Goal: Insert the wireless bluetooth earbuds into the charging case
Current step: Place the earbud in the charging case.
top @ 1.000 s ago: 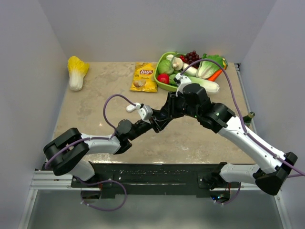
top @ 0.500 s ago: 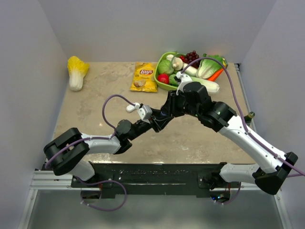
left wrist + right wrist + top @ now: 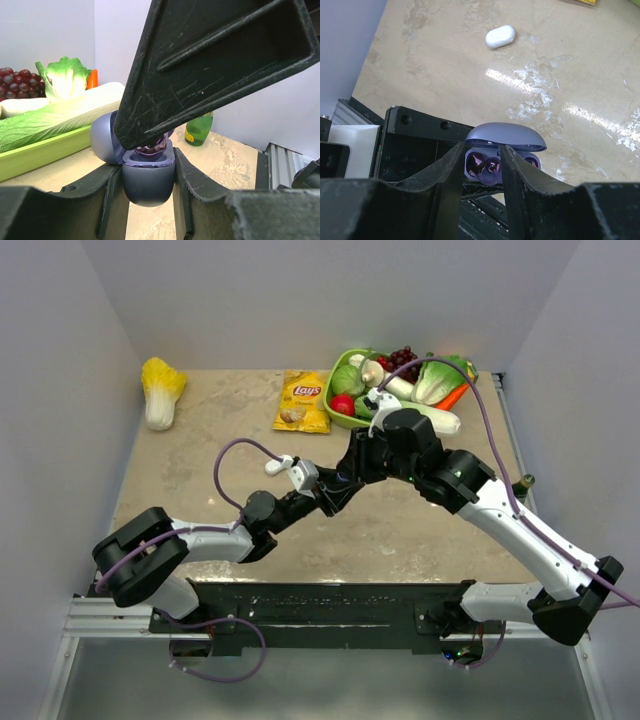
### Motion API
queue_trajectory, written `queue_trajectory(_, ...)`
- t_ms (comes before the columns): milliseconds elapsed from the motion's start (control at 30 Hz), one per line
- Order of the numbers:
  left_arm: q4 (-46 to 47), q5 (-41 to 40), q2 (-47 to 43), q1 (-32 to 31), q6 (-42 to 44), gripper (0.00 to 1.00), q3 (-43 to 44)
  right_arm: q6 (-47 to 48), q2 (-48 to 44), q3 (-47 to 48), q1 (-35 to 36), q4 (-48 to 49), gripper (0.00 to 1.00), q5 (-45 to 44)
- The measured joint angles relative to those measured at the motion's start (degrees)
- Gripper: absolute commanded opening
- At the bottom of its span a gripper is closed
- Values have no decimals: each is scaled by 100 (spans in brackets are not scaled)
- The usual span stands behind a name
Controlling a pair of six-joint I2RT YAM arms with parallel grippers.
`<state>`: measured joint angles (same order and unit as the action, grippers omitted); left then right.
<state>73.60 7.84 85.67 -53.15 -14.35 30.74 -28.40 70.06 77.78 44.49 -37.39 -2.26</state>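
Observation:
My left gripper [image 3: 148, 172] is shut on the body of a purplish-grey charging case [image 3: 148, 182] and holds it upright above the table, lid [image 3: 506, 135] open. My right gripper [image 3: 482, 162] reaches down onto the case's open top. A glossy purplish earbud [image 3: 490, 169] fills the gap between its fingers, at the case's left well. The same earbud [image 3: 150, 147] shows under the right finger [image 3: 210, 55] in the left wrist view. In the top view both grippers meet mid-table [image 3: 343, 482]. No other loose earbuds show.
A white closed case [image 3: 274, 467] lies on the table left of the grippers; it also shows in the right wrist view [image 3: 500, 36]. A green tray [image 3: 334, 416] of toy vegetables, a chips bag [image 3: 303, 400] and a yellow cabbage [image 3: 160, 390] are at the back. A green bottle [image 3: 199, 131] stands at the right.
My right wrist has edged slightly up. The left arm and the case have stayed in place.

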Motion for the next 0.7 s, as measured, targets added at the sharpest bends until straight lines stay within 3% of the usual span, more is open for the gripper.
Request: queue_trajectory(700,-2,568,122,-136,-11,0,0,203,-15,417,-142,426,40,-472)
